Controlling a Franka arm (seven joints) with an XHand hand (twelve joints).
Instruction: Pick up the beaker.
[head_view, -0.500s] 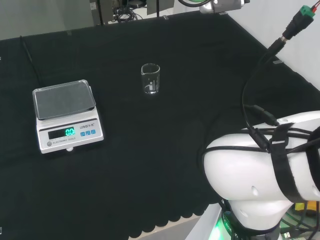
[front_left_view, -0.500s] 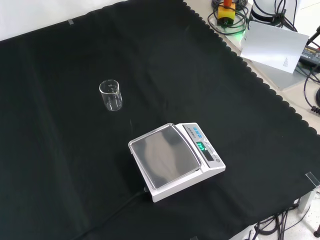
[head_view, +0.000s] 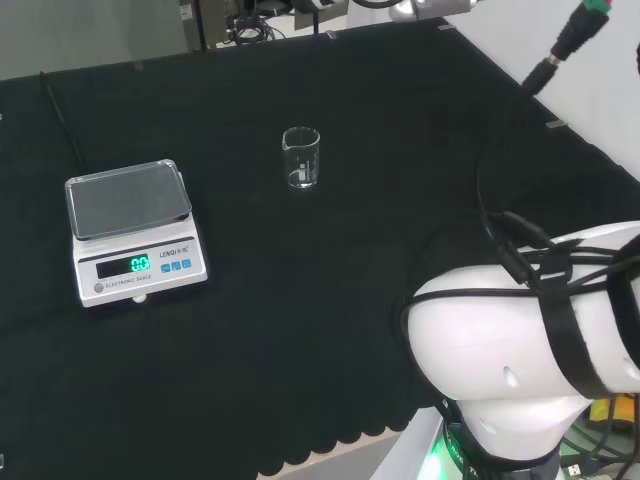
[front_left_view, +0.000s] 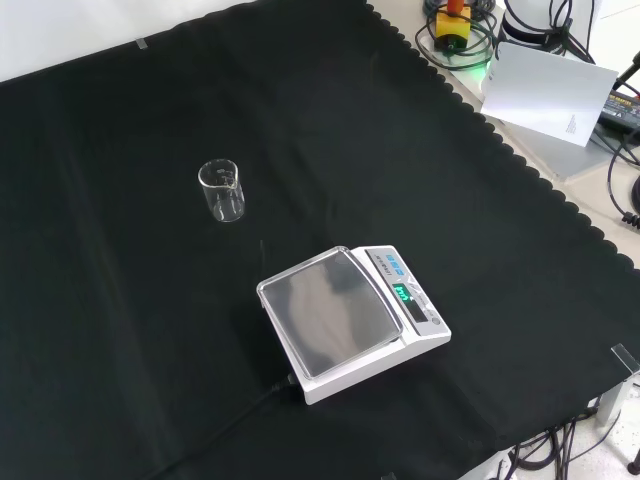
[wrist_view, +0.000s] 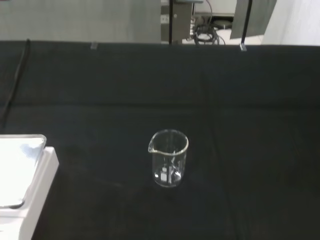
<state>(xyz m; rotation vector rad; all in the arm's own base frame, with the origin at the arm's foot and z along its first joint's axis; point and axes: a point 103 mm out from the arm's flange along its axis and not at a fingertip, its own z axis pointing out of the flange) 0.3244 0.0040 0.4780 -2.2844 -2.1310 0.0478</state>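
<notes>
Beaker (head_view: 301, 157) glass, clear and apparently empty, is seen standing upright on the black cloth (head_view: 330, 260), well apart from the white scale (head_view: 130, 230), which lies to its left in the head view and nearer the camera in the front view. In the wrist view the beaker (wrist_view: 169, 158) is seen ahead on the cloth with its pouring lip turned toward the scale's corner (wrist_view: 22, 185), and the ground around it is bare. No part of the hand is caught by the cameras, so whether its fingers are spread or curled cannot be told. The step in hand is judged to be the approach, with nothing yet grasped. It is best done if the hand is brought down level with the beaker's mid-wall, with thumb and fingers opened wider than the glass before contact is made, so that the light vessel is not nudged or tipped. The grasp should be placed on opposite sides of the wall, clear of the lip, and closed evenly. Since clear glass is slippery and easily toppled, the closing is better made slowly, and the lift kept straight up so that the beaker is held upright and the scale is not brushed.
</notes>
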